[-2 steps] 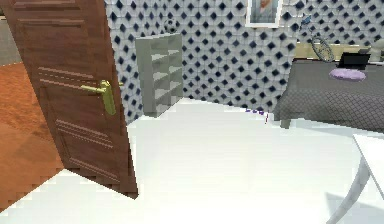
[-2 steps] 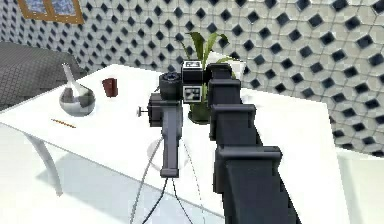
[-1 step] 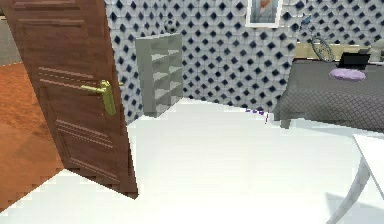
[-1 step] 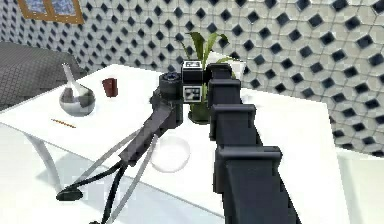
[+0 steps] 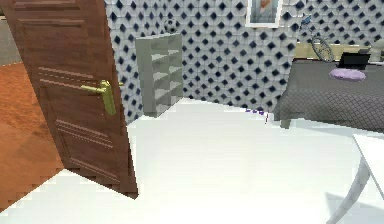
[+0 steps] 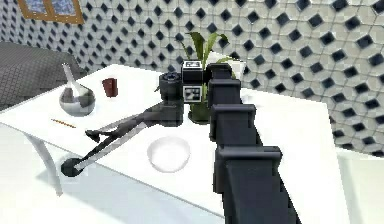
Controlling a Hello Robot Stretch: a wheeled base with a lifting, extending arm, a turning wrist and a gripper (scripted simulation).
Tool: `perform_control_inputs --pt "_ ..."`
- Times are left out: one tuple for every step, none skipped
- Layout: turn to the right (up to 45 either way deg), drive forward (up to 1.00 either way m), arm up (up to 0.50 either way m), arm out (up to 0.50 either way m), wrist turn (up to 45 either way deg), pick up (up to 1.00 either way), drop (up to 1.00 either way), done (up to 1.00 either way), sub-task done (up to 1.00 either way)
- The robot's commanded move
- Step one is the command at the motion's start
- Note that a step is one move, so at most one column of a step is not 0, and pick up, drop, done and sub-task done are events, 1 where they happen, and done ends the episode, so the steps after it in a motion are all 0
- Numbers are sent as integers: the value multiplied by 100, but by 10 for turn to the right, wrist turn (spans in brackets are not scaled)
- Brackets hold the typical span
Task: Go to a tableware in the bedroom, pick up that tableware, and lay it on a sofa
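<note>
Reaching out over the white table [image 6: 290, 130], the arm [image 6: 240, 150] is pointing its gripper [image 6: 82, 150] toward the arm side view's left. A pencil [image 6: 65, 123] is lying close to the fingertips, but the gripper is not grasping anything. A white bowl [image 6: 168, 155] is sitting just beside the fingers [image 6: 120, 126]. A dark red cup [image 6: 110, 87] and a grey vase [image 6: 75, 99] are standing farther out, near a potted plant [image 6: 205, 45]. Ahead, a brown door [image 5: 75, 80] is standing open beside a grey shelf [image 5: 160, 70] and a bed [image 5: 330, 95].
</note>
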Motion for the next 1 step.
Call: perform_control_inputs --pt "0 0 0 0 450 0 0 0 0"
